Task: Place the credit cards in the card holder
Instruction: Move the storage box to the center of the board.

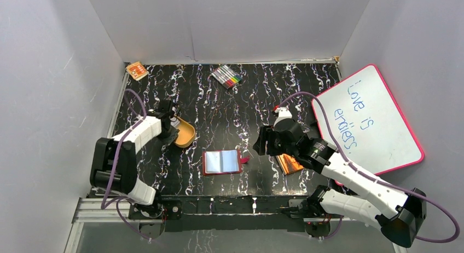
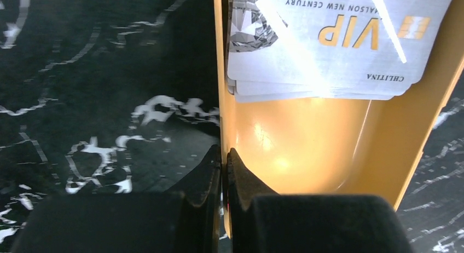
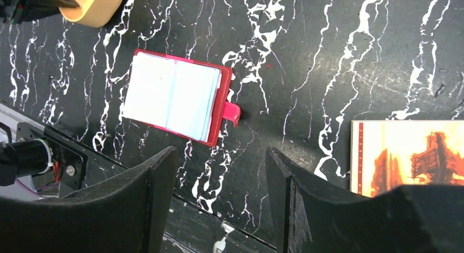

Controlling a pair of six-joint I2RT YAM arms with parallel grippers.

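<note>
The credit cards (image 2: pixel 328 39) lie in a small stack inside the orange oval tray (image 2: pixel 295 132); the top one is pale with gold "VIP" lettering. My left gripper (image 2: pixel 223 151) is shut on the tray's thin side wall, one finger inside and one outside. From above, the left gripper (image 1: pixel 174 127) sits at the tray's (image 1: pixel 187 133) left end. The card holder (image 1: pixel 221 161) lies open and flat mid-table, a red wallet showing pale-blue sleeves, also seen as the card holder (image 3: pixel 175 97). My right gripper (image 3: pixel 221 176) hangs open and holds nothing, to the right of the wallet, right gripper (image 1: pixel 262 146).
An orange-brown book (image 1: pixel 289 164) lies under the right arm, book (image 3: pixel 410 154). A pink-framed whiteboard (image 1: pixel 366 119) leans at the right. A pack of coloured markers (image 1: pixel 227 76) and a small orange packet (image 1: pixel 137 70) lie by the back wall.
</note>
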